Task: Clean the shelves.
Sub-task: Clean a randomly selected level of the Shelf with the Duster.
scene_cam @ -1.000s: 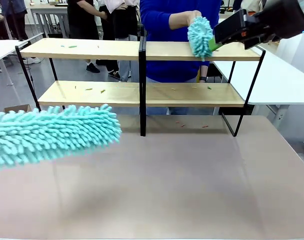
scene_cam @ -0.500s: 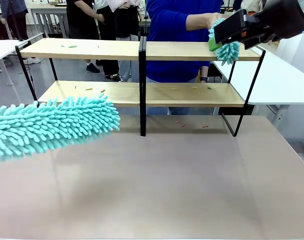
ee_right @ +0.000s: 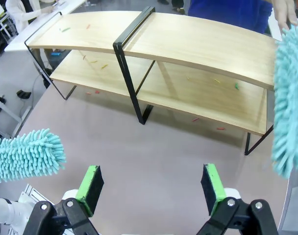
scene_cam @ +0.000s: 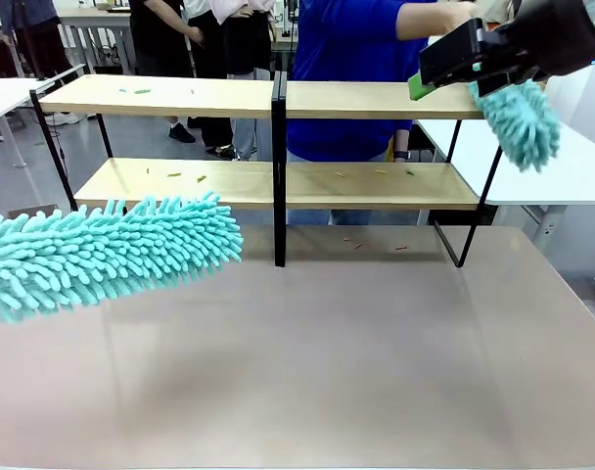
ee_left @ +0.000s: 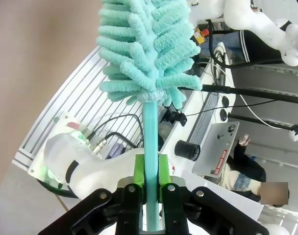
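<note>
Dusters: I'm counting two, the near duster (scene_cam: 112,257) and the far duster (scene_cam: 521,119).
Shelf boards: I'm counting four, an upper board (scene_cam: 160,96) and a lower board (scene_cam: 249,183) on each side of the middle black frame.
Scraps (scene_cam: 142,90): I'm seeing several, too small to total.

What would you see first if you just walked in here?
The huge fluffy teal duster low on the front view's left, its handle clamped in the left gripper. Then a second teal duster hanging past the right end of the wooden shelves, below a person's hand. Small coloured bits dot the shelves.
</note>
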Controlling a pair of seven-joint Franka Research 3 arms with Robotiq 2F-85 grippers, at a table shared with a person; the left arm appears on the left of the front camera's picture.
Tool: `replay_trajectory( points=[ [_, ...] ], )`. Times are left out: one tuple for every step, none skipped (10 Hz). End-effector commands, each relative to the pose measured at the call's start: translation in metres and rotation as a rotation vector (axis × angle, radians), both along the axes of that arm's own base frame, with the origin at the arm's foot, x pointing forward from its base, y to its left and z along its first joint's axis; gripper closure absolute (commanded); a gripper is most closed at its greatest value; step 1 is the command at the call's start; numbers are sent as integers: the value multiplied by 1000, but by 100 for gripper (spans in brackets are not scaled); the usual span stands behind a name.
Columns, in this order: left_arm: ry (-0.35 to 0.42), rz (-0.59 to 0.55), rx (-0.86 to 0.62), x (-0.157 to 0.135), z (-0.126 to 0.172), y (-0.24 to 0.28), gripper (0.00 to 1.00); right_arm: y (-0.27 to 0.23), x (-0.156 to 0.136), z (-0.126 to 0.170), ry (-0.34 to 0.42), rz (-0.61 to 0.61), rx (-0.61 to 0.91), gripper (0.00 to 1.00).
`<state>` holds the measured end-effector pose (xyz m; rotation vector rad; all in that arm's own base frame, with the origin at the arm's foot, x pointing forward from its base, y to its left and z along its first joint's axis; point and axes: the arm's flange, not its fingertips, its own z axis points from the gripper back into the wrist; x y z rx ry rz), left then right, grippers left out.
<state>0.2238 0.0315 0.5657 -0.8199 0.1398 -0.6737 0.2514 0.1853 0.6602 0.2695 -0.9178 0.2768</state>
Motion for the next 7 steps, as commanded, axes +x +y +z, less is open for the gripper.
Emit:
replay_trajectory(
  points=[
    [-2, 1, -35, 1, -3, -2, 87, 0, 1, 1, -1, -2, 2, 0],
    [-3, 0, -34, 1, -4, -2, 87, 0, 1, 1, -1, -2, 2, 0],
    [-1, 0, -29, 2, -4, -3, 87, 0, 1, 1, -1, -2, 2, 0],
    [0, -5, -26, 3, -5, -4, 87, 0, 1, 1, -1, -2, 2, 0],
    [0, -7, -29, 3, -5, -4, 87, 0, 1, 1, -1, -2, 2, 0],
    [-1, -5, -27, 3, -5, -5, 87, 0, 1, 1, -1, -2, 2, 0],
    [-5, -12, -34, 5, -5, -10, 87, 0, 1, 1, -1, -2, 2, 0]
  ],
)
